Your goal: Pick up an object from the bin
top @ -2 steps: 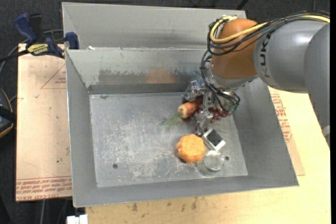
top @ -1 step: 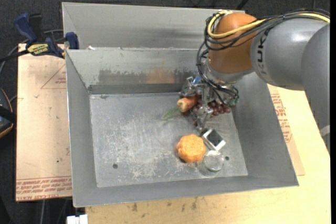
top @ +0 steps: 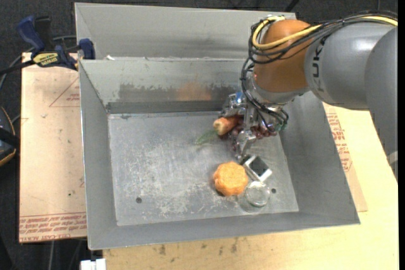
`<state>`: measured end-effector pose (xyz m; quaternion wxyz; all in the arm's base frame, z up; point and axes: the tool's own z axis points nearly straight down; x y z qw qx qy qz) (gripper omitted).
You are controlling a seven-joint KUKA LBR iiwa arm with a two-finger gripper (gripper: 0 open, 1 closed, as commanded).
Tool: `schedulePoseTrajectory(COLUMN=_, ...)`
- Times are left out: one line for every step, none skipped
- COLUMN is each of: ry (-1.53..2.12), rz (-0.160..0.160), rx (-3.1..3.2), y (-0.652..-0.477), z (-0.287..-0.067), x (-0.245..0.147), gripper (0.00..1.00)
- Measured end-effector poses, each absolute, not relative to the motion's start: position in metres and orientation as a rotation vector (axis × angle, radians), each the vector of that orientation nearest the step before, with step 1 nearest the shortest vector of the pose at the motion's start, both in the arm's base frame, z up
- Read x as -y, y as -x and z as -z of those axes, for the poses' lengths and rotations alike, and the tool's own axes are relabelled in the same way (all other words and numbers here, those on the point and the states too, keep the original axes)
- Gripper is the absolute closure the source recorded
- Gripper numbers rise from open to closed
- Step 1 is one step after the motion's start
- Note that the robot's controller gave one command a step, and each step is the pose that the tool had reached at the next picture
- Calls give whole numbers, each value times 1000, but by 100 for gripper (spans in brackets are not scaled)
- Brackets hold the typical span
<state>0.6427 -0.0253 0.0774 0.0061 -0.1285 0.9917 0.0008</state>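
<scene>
Orange-pink with a green leafy end, a small carrot-like toy (top: 221,126) lies right of the middle of the bin (top: 158,193), just beside the lowered gripper (top: 248,136). I cannot tell whether the gripper is open or closed. Nearer the front lie an orange round lump (top: 230,178), a small square block (top: 257,167) and a clear cup (top: 255,196).

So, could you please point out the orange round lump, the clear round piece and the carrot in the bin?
orange round lump (top: 231,179): camera view, middle of its top.
clear round piece (top: 255,197): camera view, its centre.
carrot (top: 221,126): camera view, its thick orange end.
</scene>
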Motion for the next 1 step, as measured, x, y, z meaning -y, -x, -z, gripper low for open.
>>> schedulePoseTrajectory(ry=585, rz=-3, rx=-3079, y=-656, z=-78, x=22, gripper=100)
